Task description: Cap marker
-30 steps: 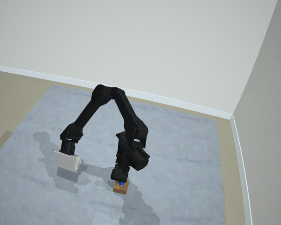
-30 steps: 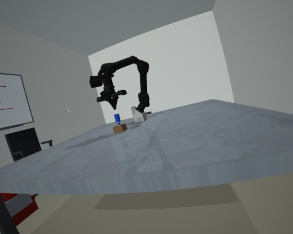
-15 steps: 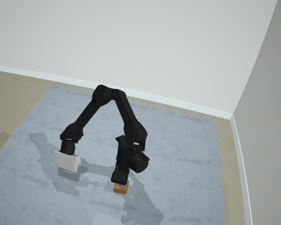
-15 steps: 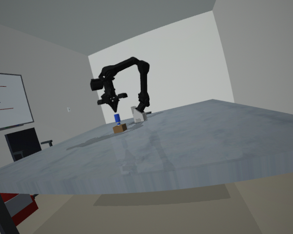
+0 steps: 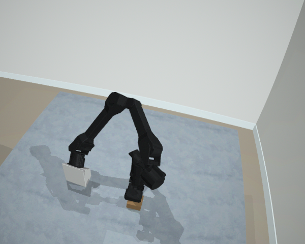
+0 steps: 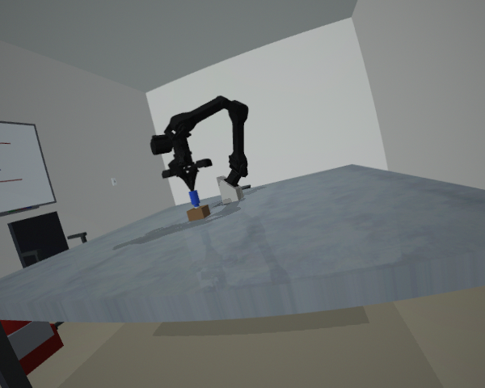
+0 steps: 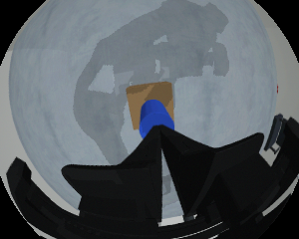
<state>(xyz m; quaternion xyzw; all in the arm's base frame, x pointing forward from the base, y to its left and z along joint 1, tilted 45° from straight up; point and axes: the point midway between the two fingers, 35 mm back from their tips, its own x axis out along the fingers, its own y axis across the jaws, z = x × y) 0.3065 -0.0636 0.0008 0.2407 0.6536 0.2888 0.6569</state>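
Gripper (image 6: 191, 185) shut on nothing, fingertips pointing straight down onto the blue cap (image 6: 194, 197) — cap sits on the marker in the block (image 6: 198, 212), long axis upright. Press line runs straight down. Arm's white base (image 6: 229, 191) stands behind the block; nothing between on the counter (image 6: 318, 234).

Whiteboard (image 6: 13, 166) on left wall; dark chair (image 6: 40, 238) below it; red-grey box (image 6: 34, 342) under table (image 6: 318, 250).

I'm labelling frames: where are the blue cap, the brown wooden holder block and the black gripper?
blue cap (image 6: 194, 197): exterior view, its side wall.
brown wooden holder block (image 6: 198, 212): exterior view, front face.
black gripper (image 6: 190, 187): exterior view, shut fingertips above the cap.
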